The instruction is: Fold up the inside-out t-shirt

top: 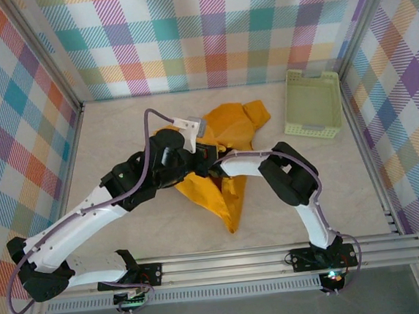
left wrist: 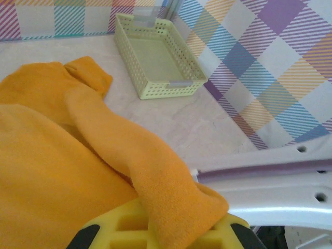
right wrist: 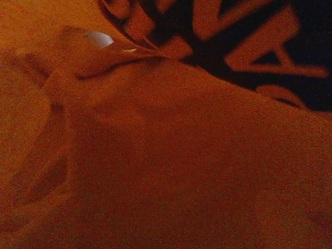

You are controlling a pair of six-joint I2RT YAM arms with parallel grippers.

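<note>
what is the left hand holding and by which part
The left hand is shut on the t-shirt, pinching a bunched fold of its fabric. Which part of the garment that fold is cannot be told.

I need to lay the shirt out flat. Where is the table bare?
Bare: the far-left corner between the plaid wall and the mustard-yellow cotton t-shirt; the near-right stretch between the white right arm and the pale green plastic basket. Crowded: the centre, where the left arm and right arm meet over the shirt.
</note>
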